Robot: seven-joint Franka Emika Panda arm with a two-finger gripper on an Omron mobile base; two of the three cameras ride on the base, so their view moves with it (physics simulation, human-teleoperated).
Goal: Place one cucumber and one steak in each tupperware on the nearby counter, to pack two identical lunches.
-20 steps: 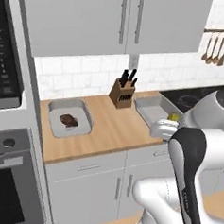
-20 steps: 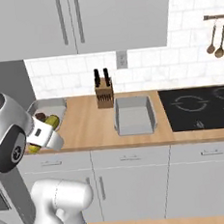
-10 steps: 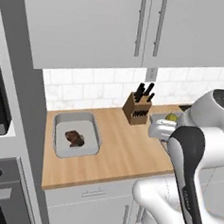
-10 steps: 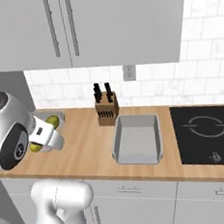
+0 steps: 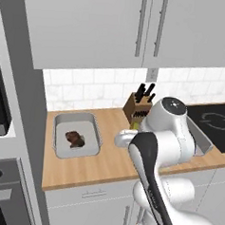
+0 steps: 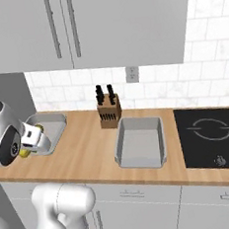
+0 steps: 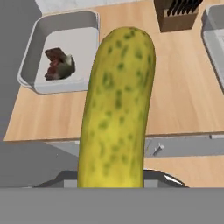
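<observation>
item: yellow-green cucumber (image 7: pixel 116 109), held lengthwise in the gripper (image 7: pixel 111 175), jaws pinched on its lower end so the free end juts forward, ready to be lowered. in the right base view a bit of it (image 6: pixel 24 153) peeks out under the hand, above the counter's front edge.

item: left tupperware (image 5: pixel 61 119), on the counter (image 5: pixel 106 161) near the wall. holds one dark lumpy steak (image 5: pixel 74 139) toward its middle, with bare floor beside it, likely room enough for the cucumber. from the hand the same tray (image 7: pixel 30 61) lies ahead and off to one side, so the hand is not over it yet.

item: second tupperware (image 6: pixel 139 143), between the knife block (image 6: pixel 109 112) and the black stovetop (image 6: pixel 213 136). nothing seen inside; it probably waits for its own pair.

judgement: the cucumber seems meant for the tray with the steak; the carry needs to end above that tray before the jaws let go.
</observation>
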